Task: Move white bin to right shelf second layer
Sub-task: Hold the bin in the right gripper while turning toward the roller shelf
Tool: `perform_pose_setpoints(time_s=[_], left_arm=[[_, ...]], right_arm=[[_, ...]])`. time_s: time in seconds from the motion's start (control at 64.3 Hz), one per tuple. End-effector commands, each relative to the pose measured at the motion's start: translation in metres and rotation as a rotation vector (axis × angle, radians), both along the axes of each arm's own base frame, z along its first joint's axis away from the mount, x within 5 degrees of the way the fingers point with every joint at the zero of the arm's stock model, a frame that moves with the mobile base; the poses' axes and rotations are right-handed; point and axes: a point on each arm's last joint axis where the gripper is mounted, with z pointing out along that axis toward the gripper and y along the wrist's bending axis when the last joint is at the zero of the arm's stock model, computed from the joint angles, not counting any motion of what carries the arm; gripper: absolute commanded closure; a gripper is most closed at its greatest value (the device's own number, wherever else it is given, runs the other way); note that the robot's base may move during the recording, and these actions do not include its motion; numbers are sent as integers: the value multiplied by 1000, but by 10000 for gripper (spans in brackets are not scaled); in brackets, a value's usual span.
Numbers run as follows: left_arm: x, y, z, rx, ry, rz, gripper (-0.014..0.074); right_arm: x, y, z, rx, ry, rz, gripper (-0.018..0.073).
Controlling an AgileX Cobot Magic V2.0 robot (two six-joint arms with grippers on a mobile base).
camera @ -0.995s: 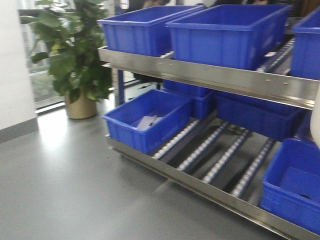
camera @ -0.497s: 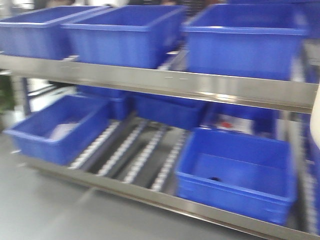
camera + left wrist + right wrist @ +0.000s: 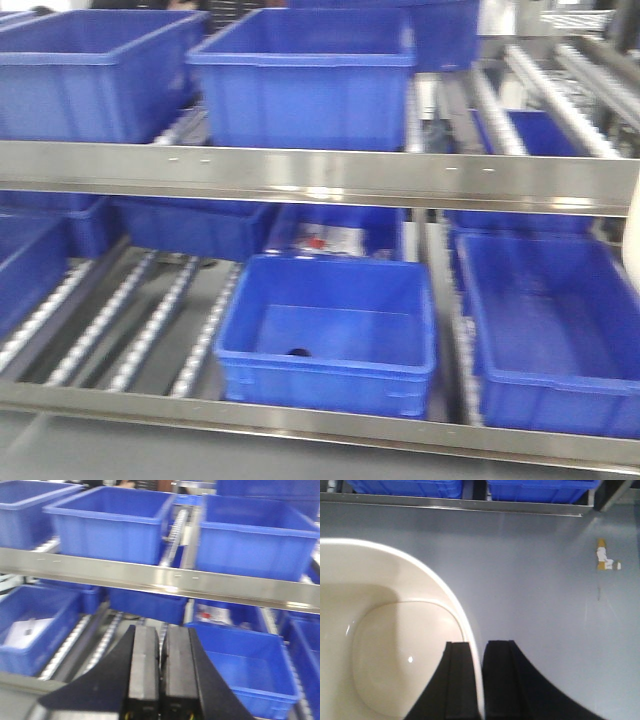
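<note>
- Right gripper (image 3: 477,647) is clamped on the white bin (image 3: 395,645) rim, one finger inside and one outside: a wall pinch, so you can carry it one-handed.
- Bin is empty and hangs over the grey floor (image 3: 545,580), short of the rack.
- Left gripper (image 3: 160,640) is closed on nothing, facing the rack.
- Likely target is the upper tier behind the front rail (image 3: 320,178); the roller tracks (image 3: 560,85) at its right look free.
- Centre blue crate (image 3: 330,330) holds one small dark item (image 3: 298,352).

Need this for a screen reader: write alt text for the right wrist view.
The right gripper pinches the rim of the empty white bin, one finger inside, one outside, above a grey floor. Along the top edge, blue crates sit on a steel rack.
</note>
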Motion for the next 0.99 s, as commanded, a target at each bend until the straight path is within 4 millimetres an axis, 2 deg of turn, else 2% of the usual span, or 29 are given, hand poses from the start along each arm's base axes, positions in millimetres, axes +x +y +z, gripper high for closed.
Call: perform_pose_setpoints(time_s=[0.0,0.979], left_arm=[[0,1,-1,-10,-72,6,512],[0,1,-1,-10,-72,6,512]], right_arm=[[4,0,13,6,-91,1,494],[4,0,13,5,-87,1,494]])
